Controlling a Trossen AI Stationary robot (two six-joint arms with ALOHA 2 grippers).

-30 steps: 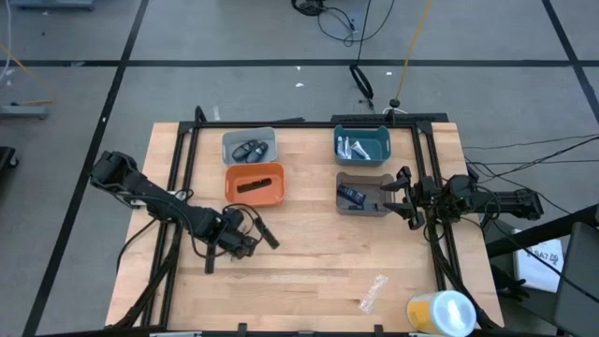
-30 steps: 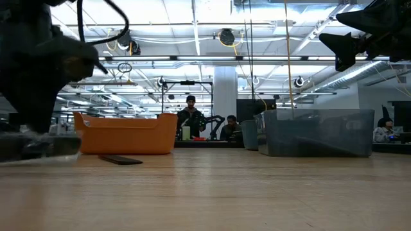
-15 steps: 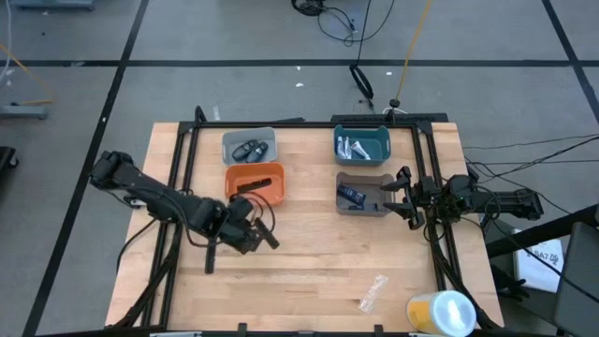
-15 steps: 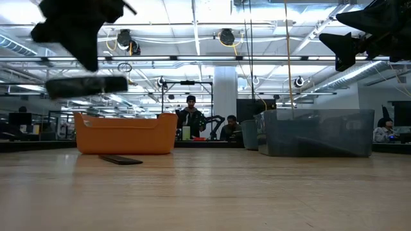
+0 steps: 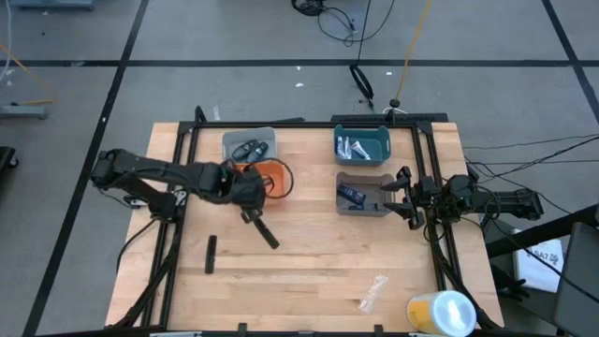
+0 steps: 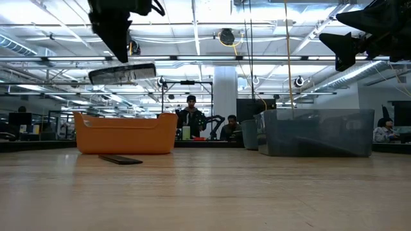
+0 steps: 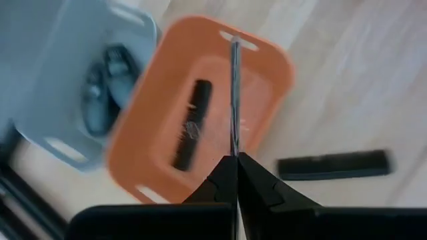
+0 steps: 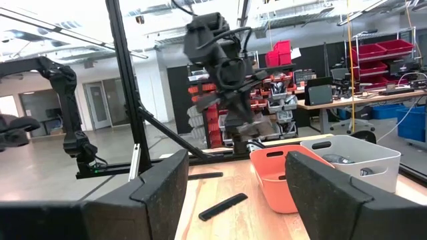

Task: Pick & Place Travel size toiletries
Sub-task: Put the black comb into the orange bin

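I have the left gripper (image 5: 245, 192) hanging just in front of the orange bin (image 5: 273, 172), jaws pinched shut on a thin black comb (image 7: 234, 93) that I see edge-on in the left wrist view, its far end reaching over the bin's open top. I carry it high, as the low view shows the comb (image 6: 122, 74) well above the bin's rim, so it should clear the wall before I let go. A matching black comb (image 7: 191, 125) already lies inside the orange bin, which is why I judge this one belongs there. Two more black stick-shaped pieces lie on the bare counter (image 5: 318, 262) in front of the orange bin: one (image 5: 267, 233) close by and one (image 5: 211, 254) farther out toward the left arm's side. Beside the orange bin, on its far side, the grey bin (image 5: 249, 146) holds the dark oval pieces (image 5: 248, 149); to its right, well apart, the teal bin (image 5: 361, 145) holds what look like silvery-white tubes (image 5: 353, 147), though they are too small for me to be sure, and the brown-grey bin (image 5: 363, 195) holds a dark blue tube (image 5: 350, 195). My right gripper (image 5: 401, 197) waits at that brown-grey bin's right edge with its jaws spread wide and holding nothing.
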